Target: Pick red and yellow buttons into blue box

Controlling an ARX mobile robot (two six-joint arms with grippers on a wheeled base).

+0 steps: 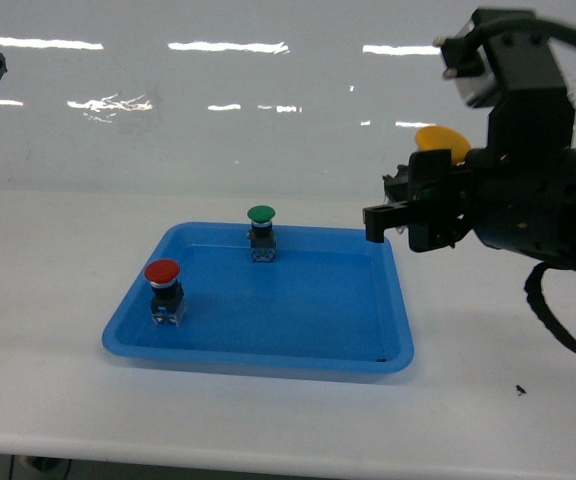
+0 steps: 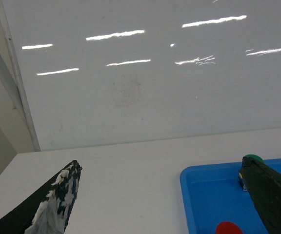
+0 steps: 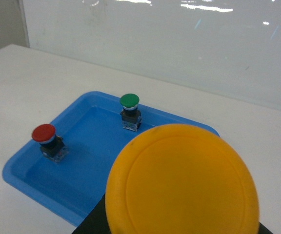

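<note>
The yellow button (image 1: 440, 140) is held in the air past the right rim of a shallow blue tray (image 1: 258, 362), with my right gripper (image 1: 408, 205) shut on its body. Its yellow cap (image 3: 182, 180) fills the lower half of the right wrist view and hides the fingers. The red button (image 1: 163, 275) stands upright in the tray's left part and shows as the red button (image 3: 44, 132) in the right wrist view. My left gripper (image 2: 161, 168) is open with nothing between its fingers, left of the tray (image 2: 184, 181). The blue box is the blue tray.
A green button (image 1: 261, 214) stands upright at the tray's back middle; this green button (image 3: 129, 100) also shows in the right wrist view. The tray lies on a white table (image 1: 58, 270) backed by a glossy white wall (image 1: 218, 130). A small dark speck (image 1: 521, 390) lies front right.
</note>
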